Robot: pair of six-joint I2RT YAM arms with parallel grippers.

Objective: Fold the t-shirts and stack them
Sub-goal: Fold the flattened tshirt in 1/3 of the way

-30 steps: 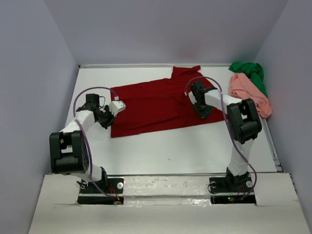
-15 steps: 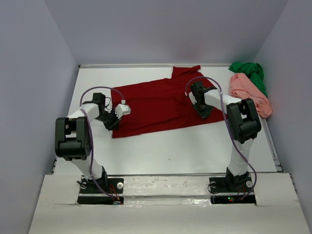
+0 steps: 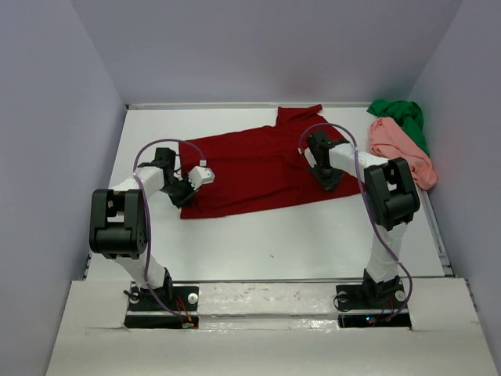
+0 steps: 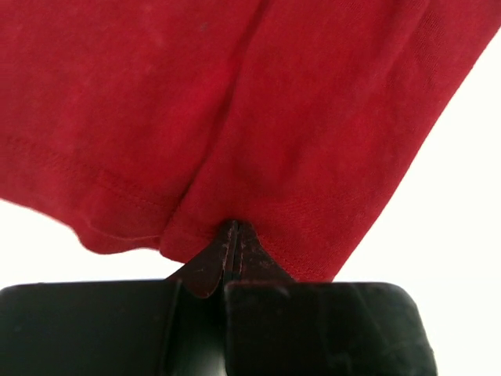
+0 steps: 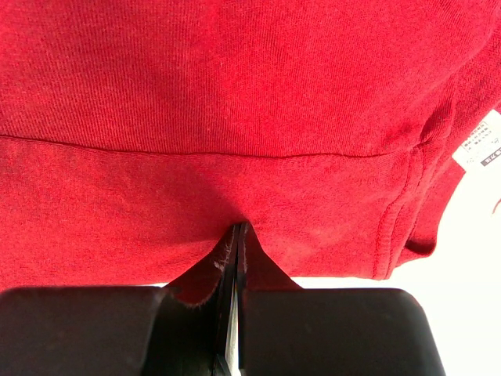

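The dark red t-shirt (image 3: 258, 168) lies spread flat across the middle of the table. My left gripper (image 3: 185, 196) is at its near left corner. In the left wrist view this gripper (image 4: 232, 227) is shut on the hem of the dark red t-shirt (image 4: 235, 102). My right gripper (image 3: 329, 180) is at the shirt's right end. In the right wrist view it (image 5: 237, 229) is shut on the edge of the dark red t-shirt (image 5: 235, 102). The salmon pink t-shirt (image 3: 401, 149) and the bright green t-shirt (image 3: 403, 116) lie crumpled at the back right.
Grey walls close in the white table (image 3: 274, 235) on the left, back and right. A white label (image 5: 479, 145) shows at the red shirt's edge in the right wrist view.
My left gripper has moved right and nearer, onto the red shirt's near left corner. The right arm has not moved.
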